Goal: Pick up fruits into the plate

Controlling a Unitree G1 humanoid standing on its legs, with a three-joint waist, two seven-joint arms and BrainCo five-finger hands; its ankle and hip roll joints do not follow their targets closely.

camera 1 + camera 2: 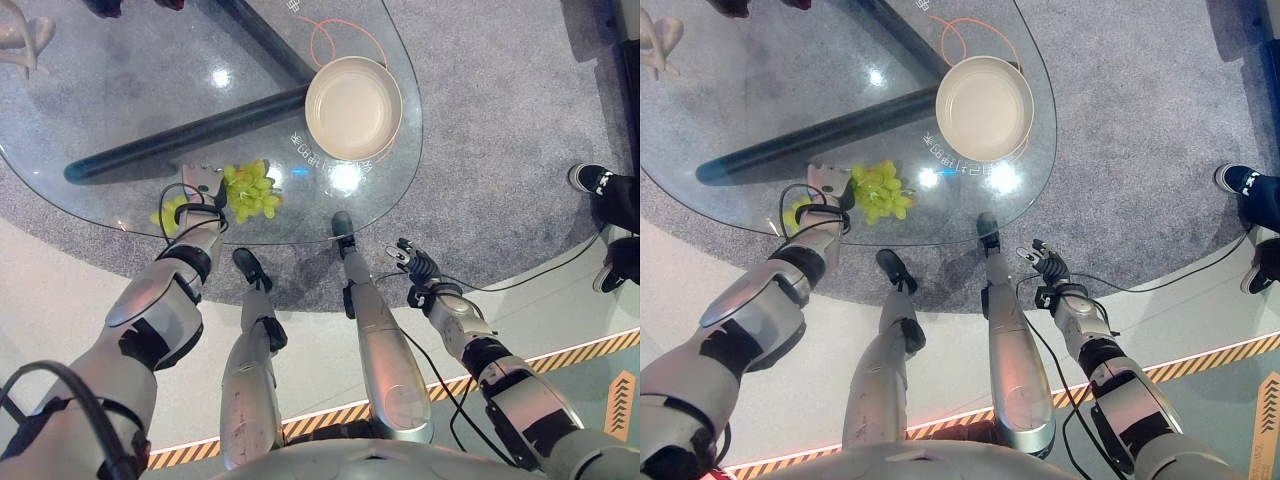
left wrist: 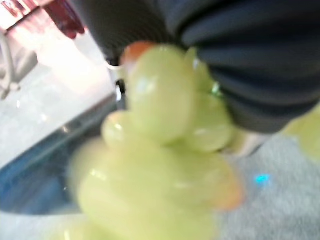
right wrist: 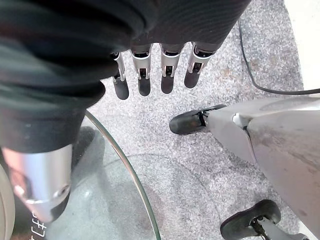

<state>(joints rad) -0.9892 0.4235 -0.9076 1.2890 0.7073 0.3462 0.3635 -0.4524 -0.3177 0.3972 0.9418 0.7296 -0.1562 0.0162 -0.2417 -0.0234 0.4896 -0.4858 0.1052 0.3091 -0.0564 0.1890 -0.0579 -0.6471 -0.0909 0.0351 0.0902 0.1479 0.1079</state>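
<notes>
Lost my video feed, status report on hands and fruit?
Left hand at the green grapes on the glass table, grip hidden. Right hand open, off the table. Plate empty, path clear.

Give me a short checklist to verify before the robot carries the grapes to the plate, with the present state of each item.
1. Left hand at the grapes: ok, it sits right beside the green bunch on the glass table.
2. Firm hold on the bunch: cannot tell; the left wrist view has grapes right against the hand, but the fingers are hidden.
3. Plate free to receive fruit: ok, nothing lies in it.
4. Path from grapes to plate: ok, bare glass between them.
5. Right hand out of the way: ok, it hangs off the table edge with straight fingers, holding nothing.
6. Person's shoe near the right side: ok, apart from the table.
</notes>
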